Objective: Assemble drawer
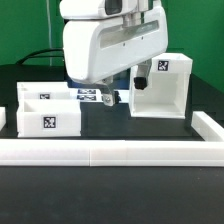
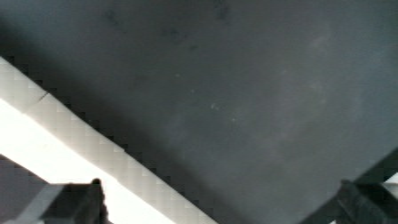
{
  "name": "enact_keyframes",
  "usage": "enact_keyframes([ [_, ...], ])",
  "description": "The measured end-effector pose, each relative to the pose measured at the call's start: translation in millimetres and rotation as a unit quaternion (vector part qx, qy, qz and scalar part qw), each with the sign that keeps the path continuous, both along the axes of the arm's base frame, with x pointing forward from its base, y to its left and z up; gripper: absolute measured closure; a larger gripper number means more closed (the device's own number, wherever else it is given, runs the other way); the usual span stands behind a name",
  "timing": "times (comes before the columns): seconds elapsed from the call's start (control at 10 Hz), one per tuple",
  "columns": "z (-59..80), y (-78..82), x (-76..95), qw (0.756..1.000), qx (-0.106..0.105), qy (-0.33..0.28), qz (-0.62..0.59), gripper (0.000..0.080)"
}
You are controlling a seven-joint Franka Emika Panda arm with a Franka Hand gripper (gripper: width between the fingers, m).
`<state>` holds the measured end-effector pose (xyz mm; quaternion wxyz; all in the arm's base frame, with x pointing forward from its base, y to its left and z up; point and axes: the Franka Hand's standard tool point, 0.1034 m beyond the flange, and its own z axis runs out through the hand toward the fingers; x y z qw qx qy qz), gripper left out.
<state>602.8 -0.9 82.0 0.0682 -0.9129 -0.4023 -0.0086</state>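
Observation:
A white open box part with marker tags stands upright at the exterior view's right. A lower white drawer part with a tag on its front sits at the left. The arm's white hand hangs between them, and its fingers are visible below it in the exterior view. In the wrist view my gripper is open and empty over the dark table. Its two dark fingertips stand far apart at the frame's corners. A white strip crosses that view diagonally; I cannot tell which part it is.
A white raised rail runs along the table's front edge and turns back at the right. The marker board lies flat between the two white parts, partly hidden by the hand.

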Motion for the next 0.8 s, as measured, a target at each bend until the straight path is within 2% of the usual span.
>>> enact_keyframes([
  [0.5,0.6,0.2,-0.7,1.000,-0.001,0.000,-0.005,0.0150],
  [0.8,12.6,13.3,-20.6,0.995,-0.009,0.015,-0.095,0.0150],
])
